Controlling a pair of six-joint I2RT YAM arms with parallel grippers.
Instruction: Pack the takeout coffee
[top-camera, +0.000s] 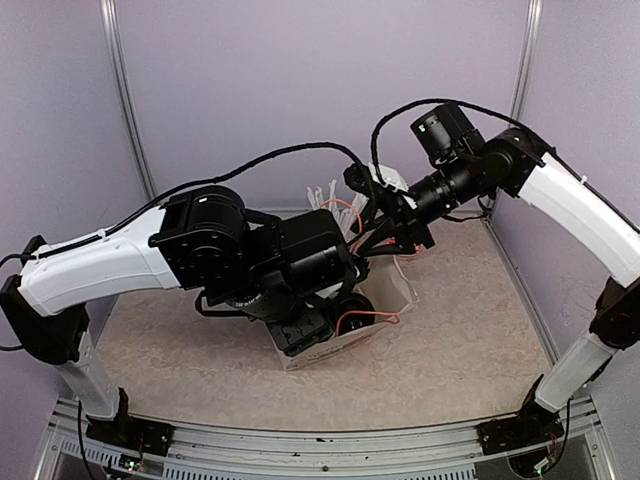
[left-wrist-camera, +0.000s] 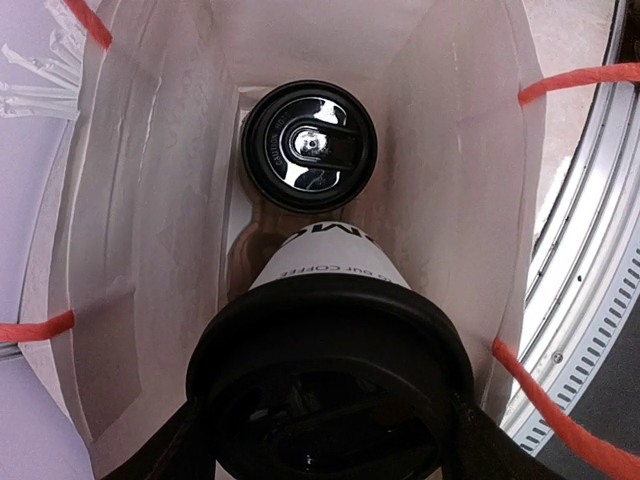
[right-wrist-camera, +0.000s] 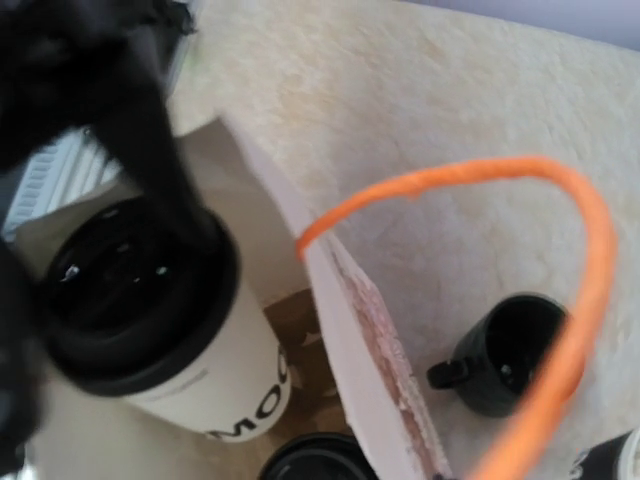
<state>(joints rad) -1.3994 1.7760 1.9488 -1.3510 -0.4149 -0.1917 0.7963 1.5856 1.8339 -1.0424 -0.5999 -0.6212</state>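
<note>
grips one white cup (left-wrist-camera: 330, 275) around its black lid with the left gripper (left-wrist-camera: 330, 430), inside the white paper bag (left-wrist-camera: 160, 250). shows the second lidded cup (left-wrist-camera: 310, 147) standing on the bag floor just beyond. holds the right gripper (top-camera: 395, 225) by the bag's rim, near an orange handle (right-wrist-camera: 480, 175) — cannot tell whether apart or together. shows a black mug (right-wrist-camera: 505, 352) outside the bag.

The top camera looks down from high behind, over the whole table (top-camera: 470, 350) and white bag (top-camera: 400, 290). The left wrist camera stares straight into that bag, close above a lidded cup (left-wrist-camera: 330, 280). The right wrist view, blurred, seems angled across the bag's wall, sharing that cup.
</note>
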